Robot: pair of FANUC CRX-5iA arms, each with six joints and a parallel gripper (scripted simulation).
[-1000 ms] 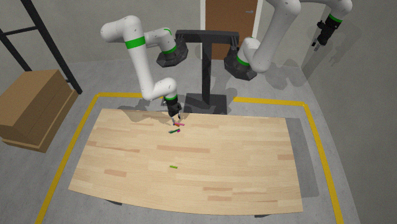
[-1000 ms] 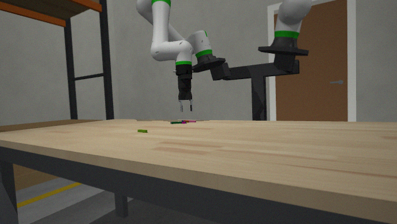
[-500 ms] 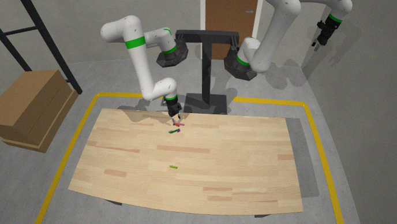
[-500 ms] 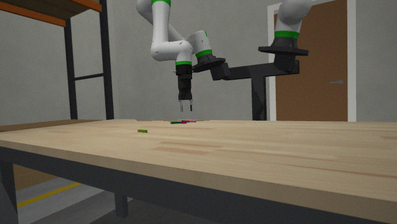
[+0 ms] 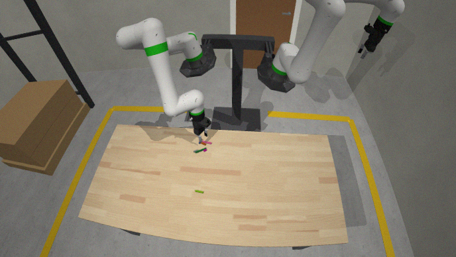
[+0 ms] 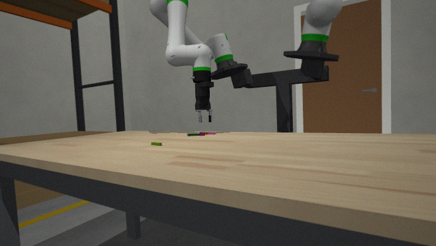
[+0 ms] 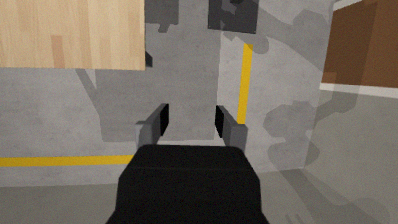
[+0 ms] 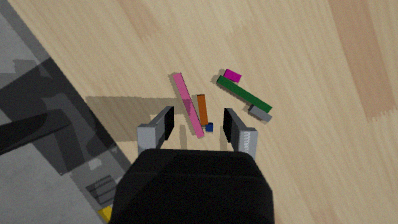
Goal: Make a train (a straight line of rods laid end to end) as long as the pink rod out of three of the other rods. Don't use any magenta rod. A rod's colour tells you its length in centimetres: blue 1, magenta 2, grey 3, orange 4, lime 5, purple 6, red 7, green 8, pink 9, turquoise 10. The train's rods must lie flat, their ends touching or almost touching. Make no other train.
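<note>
Pink rod [image 5: 208, 142] [image 6: 211, 133] [image 8: 188, 105] lies flat on my table [image 5: 265, 199] [image 6: 285, 177] [image 7: 100, 30] [image 8: 310, 165], below my right jaws [image 5: 203, 138] [image 6: 205, 121], which are released and hold nothing. I see the orange rod [image 5: 203, 144] [image 8: 202, 109] beside it, the blue rod [image 8: 209, 127] at the orange one's end; whether those touch, I can't tell. Nearby, the green rod [image 5: 200, 150] [image 6: 194, 135] [image 8: 245, 94] has the magenta rod [image 5: 205, 150] [image 6: 202, 134] [image 8: 233, 75] and grey rod [image 8: 260, 113] close alongside, at opposite ends. The lime rod [image 5: 199, 191] [image 6: 156, 144] sits well apart. My left jaws [image 5: 361, 53] hang open and empty, away from the table.

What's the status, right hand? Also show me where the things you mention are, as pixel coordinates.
Right hand [image 5: 203, 138] [image 6: 205, 121] [image 8: 199, 122] open above pink rod [image 8: 188, 105] and orange rod [image 8: 202, 109]. Train not started. Blue rod [image 8: 209, 127] crowds orange's end.
</note>
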